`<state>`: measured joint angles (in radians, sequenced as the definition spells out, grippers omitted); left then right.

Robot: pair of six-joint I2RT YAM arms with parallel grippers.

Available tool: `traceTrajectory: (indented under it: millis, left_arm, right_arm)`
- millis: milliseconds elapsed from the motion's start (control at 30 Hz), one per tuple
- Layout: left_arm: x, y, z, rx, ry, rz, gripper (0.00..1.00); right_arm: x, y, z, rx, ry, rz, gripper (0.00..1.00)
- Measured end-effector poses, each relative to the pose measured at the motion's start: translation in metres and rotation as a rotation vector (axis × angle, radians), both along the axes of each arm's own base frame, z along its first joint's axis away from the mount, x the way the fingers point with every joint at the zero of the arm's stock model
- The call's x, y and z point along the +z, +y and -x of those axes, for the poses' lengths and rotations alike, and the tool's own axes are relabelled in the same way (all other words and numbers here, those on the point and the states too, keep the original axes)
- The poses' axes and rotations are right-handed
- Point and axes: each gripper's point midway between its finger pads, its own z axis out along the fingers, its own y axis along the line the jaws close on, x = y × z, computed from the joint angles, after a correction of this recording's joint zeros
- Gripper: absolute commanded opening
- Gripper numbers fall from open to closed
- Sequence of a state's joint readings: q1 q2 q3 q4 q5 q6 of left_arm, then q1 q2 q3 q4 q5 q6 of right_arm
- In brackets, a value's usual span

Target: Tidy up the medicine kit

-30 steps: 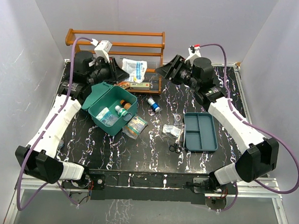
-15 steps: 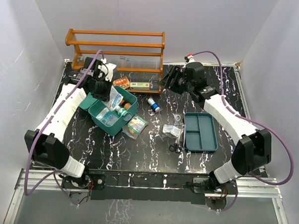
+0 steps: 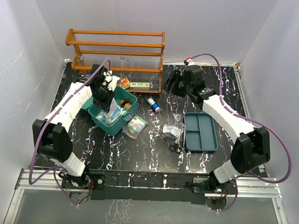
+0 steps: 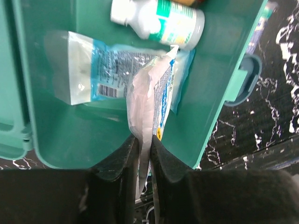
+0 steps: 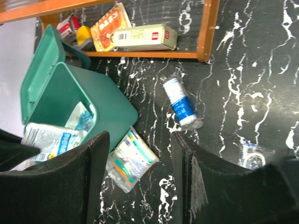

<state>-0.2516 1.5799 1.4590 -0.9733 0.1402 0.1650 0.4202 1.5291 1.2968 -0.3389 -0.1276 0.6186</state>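
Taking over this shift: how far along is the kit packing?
Done: white bottle and flat packet lie in the teal box. In hand: left fingers pinch a pouch hanging into it; right fingers open, empty. Left: blue-labelled bottle, clear packet, scissors and the empty insert tray on the table.

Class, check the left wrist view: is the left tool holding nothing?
No, the left tool pinches a white-and-blue sachet over the open medicine kit.
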Motion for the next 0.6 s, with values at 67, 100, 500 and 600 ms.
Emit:
traceTrajectory:
  millis: [67, 100, 500, 600]
  left_arm:
    - [-0.008, 0.001, 0.009, -0.020, 0.037, -0.005, 0.14]
    - [-0.012, 0.001, 0.013, -0.028, 0.054, -0.004, 0.14]
    - [-0.042, 0.007, 0.020, -0.065, 0.140, -0.051, 0.15]
    - [-0.049, 0.009, 0.023, -0.070, 0.159, -0.058, 0.18]
  right_arm:
    - [-0.004, -0.004, -0.001, -0.007, -0.003, 0.027, 0.53]
    - [-0.005, -0.005, -0.002, -0.011, -0.006, 0.037, 0.52]
    - [-0.047, -0.006, -0.014, -0.011, 0.055, 0.115, 0.52]
    - [-0.050, -0.005, -0.017, -0.007, 0.058, 0.120, 0.52]
